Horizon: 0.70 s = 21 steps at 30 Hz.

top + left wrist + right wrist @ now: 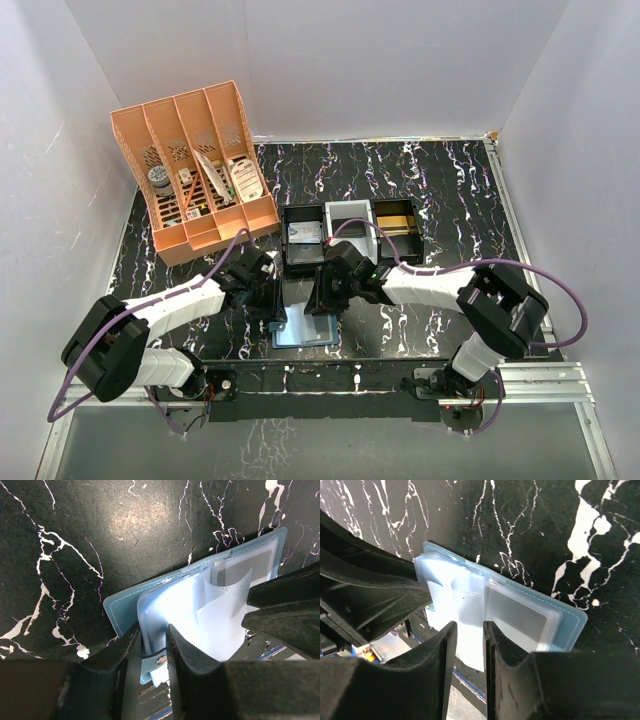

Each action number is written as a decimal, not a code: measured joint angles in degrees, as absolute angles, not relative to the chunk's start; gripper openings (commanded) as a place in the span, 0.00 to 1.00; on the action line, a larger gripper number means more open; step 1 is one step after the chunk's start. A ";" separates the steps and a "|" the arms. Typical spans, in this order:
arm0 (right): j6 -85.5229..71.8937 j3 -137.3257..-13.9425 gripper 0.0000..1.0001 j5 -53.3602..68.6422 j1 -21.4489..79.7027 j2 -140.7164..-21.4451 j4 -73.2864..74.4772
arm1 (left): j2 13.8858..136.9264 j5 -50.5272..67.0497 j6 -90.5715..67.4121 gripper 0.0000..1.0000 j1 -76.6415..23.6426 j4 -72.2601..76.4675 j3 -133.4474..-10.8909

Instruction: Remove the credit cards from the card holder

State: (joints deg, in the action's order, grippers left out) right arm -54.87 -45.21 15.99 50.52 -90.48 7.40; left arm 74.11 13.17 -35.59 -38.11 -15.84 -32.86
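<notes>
Card holder [303,332] lay spread open at the near edge of the counter [450,190], the only one there, between two tools. Left tool [153,639] pinched its snap-tab edge. Right tool [468,630] stood narrow around a clear sleeve; whether it gripped could not be told. Three trays [350,215] sat just behind and one orange rack [200,130] far left, with bare counter stretching rightward.

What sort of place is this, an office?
Probably a robot test booth: plain white walls box in a marbled table, with a left arm and right arm bolted to a metal rail.
</notes>
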 measured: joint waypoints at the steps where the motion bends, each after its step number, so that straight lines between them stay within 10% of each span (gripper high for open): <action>1: -55.00 -45.21 0.26 16.40 50.52 -90.48 7.03 | 74.11 13.17 -35.59 0.23 -38.11 -15.84 -32.86; 21: -59.90 -46.04 0.30 28.86 51.75 -95.83 -7.97 | 67.94 7.66 -38.92 0.23 -38.11 -19.99 -32.86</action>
